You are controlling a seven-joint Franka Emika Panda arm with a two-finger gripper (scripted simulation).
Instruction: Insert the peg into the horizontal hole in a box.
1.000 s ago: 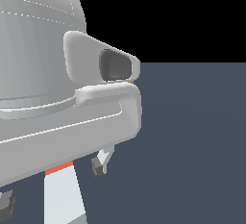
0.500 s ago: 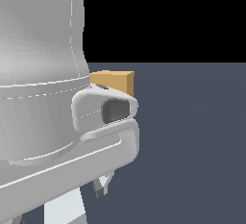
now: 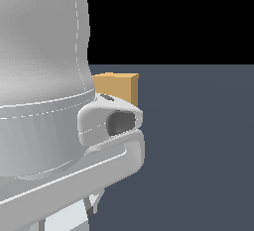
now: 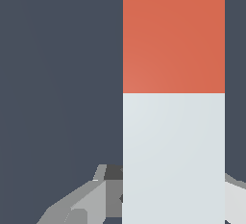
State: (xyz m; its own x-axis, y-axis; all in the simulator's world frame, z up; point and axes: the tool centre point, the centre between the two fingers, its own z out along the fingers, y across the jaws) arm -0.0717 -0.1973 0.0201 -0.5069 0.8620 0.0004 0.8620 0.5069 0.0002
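Observation:
The peg [image 4: 173, 122] fills the wrist view as a wide bar, orange-red at one end and pale grey-white at the other. My gripper [image 4: 173, 204] straddles its pale half, with one finger [image 4: 91, 199] on each side reaching the peg's edges. No gap shows there, and I cannot tell if the fingers press on it. In the exterior view my arm hides most of the scene. Only a pale strip of the peg [image 3: 64, 220] and parts of both fingers show below the arm. The tan-orange box [image 3: 116, 87] stands behind the arm, partly covered. The hole is out of view.
The robot's big white-grey arm [image 3: 44, 101] takes up the exterior view's left half. The dark blue-grey floor [image 3: 198, 150] stretches across the exterior view's right.
The arm and gripper have come down over the peg, uncovering the box behind them. The drop was large at first and small in the last half second. The peg's orange end is now hidden in the exterior view.

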